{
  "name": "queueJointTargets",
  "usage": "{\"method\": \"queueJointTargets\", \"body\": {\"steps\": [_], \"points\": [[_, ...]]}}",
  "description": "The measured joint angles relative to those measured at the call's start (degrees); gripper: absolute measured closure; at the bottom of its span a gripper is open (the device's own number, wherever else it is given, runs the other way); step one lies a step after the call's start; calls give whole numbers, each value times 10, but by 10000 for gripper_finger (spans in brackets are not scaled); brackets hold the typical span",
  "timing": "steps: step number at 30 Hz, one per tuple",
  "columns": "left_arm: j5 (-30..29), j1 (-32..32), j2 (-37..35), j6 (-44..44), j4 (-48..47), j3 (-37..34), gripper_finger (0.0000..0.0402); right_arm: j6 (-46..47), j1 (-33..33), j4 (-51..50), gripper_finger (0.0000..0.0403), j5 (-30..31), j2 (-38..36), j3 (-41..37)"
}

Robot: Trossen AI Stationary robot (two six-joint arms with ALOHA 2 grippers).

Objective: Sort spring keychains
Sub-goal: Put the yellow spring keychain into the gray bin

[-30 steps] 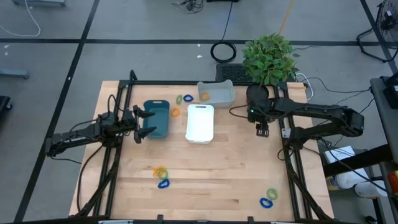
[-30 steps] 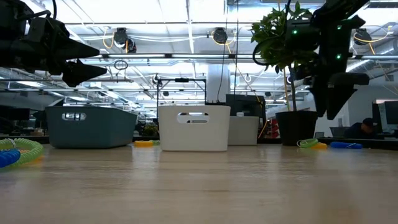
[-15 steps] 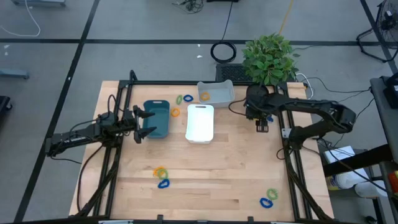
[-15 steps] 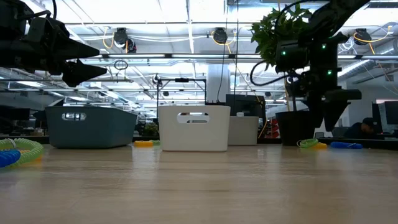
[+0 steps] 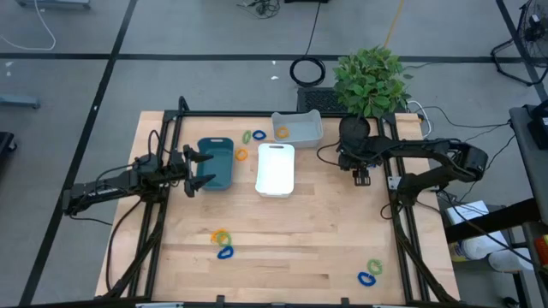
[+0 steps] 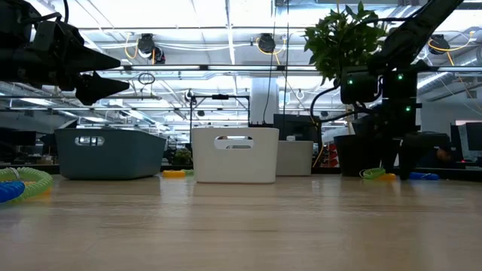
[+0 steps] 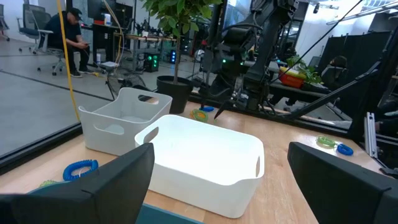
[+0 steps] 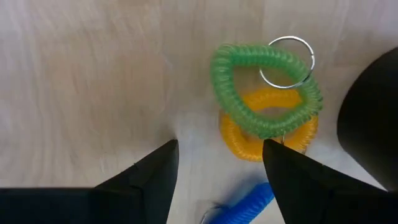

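Observation:
My right gripper (image 8: 217, 180) hangs open, pointing down, low over a small heap of spring keychains at the table's far right. In that heap a green coil (image 8: 264, 87) with a metal ring lies on an orange one (image 8: 267, 134), and a blue one (image 8: 245, 202) sits beside them. The fingers stand just short of the heap and touch nothing. In the high view the gripper (image 5: 361, 175) hides the heap. My left gripper (image 5: 199, 167) waits open and level beside the teal tray (image 5: 216, 162). Other keychains lie near the front edge (image 5: 221, 239) (image 5: 370, 272) and behind the trays (image 5: 253, 135).
A white tray (image 5: 276, 168) stands mid-table and a light grey tray (image 5: 308, 128), holding an orange coil (image 5: 282, 132), stands behind it. A potted plant (image 5: 370, 81) rises at the far right, close behind my right arm. Bare wood lies in the middle of the table.
My right gripper has come down from well above the table to just over the heap of keychains, rolling about its own axis on the way. Its fingers have stayed equally far apart. No keychain has moved.

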Motion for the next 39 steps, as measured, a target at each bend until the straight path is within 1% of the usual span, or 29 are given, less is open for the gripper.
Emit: {"method": "queueJointTargets", "body": {"steps": [3, 6, 11, 18, 23, 29, 32, 39], "points": [[0, 0, 0, 0, 0, 0, 23, -15, 0, 6, 186, 0, 5, -1], [0, 0, 0, 0, 0, 0, 23, -30, -8, 13, 207, -12, 9, -1], [0, 0, 0, 0, 0, 0, 23, -30, -20, 27, 238, -19, 24, -1], [0, 0, 0, 0, 0, 0, 23, -18, -28, 24, 257, -38, 41, -1], [0, 0, 0, 0, 0, 0, 23, 9, -27, 6, 284, -48, 47, -2], [0, 0, 0, 0, 0, 0, 23, 45, -10, -29, 316, -89, 47, -2], [0, 0, 0, 0, 0, 0, 23, 54, -3, -32, 324, -106, 47, -2], [0, 0, 0, 0, 0, 0, 23, 68, 2, -28, 319, -99, 47, -2]]}}
